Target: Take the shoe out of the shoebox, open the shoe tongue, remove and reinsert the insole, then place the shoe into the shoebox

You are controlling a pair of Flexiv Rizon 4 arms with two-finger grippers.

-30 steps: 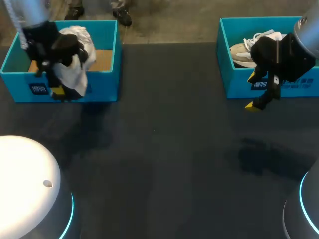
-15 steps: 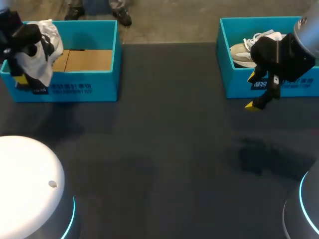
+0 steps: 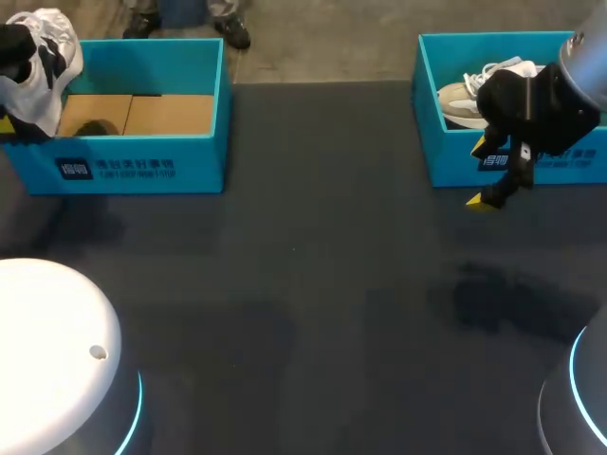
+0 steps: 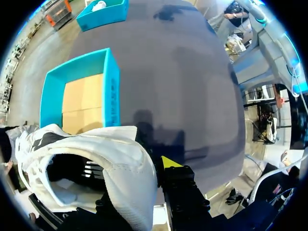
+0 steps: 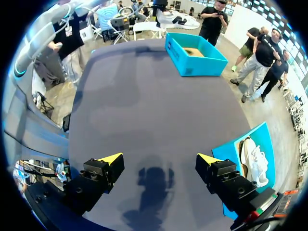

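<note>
Masking left claw point(image 4: 150, 166): white shoe point(image 4: 118, 156)

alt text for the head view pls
The left end effector holds a white shoe at the far left, over the end of an empty blue shoebox. The right end effector hangs open in front of a second blue shoebox containing another pale shoe.

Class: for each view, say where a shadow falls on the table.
Head view: a dark patch on the table, nearer the camera than the right gripper. Right wrist view: a shadow between that gripper's open fingers. Left wrist view: a shadow beyond the shoe.
</note>
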